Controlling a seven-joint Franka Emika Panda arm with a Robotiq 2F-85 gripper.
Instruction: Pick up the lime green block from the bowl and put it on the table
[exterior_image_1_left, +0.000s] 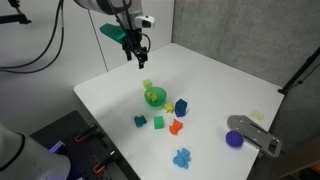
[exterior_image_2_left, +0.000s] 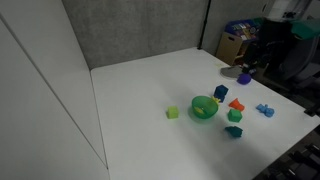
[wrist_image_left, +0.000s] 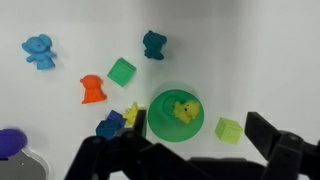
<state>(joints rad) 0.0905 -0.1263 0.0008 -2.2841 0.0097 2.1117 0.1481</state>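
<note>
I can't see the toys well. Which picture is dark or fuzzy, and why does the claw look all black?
Wrist view: the claw is a dark, blurred shape close to the lens, against a washed-out white table. In an exterior view the green bowl looks dim and soft. In an exterior view the blue toy figure is brightly lit.

In the wrist view, the lower rim of the bowl (wrist_image_left: 152, 108) shows just above the gripper (wrist_image_left: 200, 140), whose dark fingers (wrist_image_left: 110, 160) are cut off by the bottom edge. Far left of the bowl, the purple round piece (wrist_image_left: 8, 142) is clipped by the frame. The yellow piece (wrist_image_left: 184, 110) inside the bowl is blurred, but its shape looks like a small animal.
</note>
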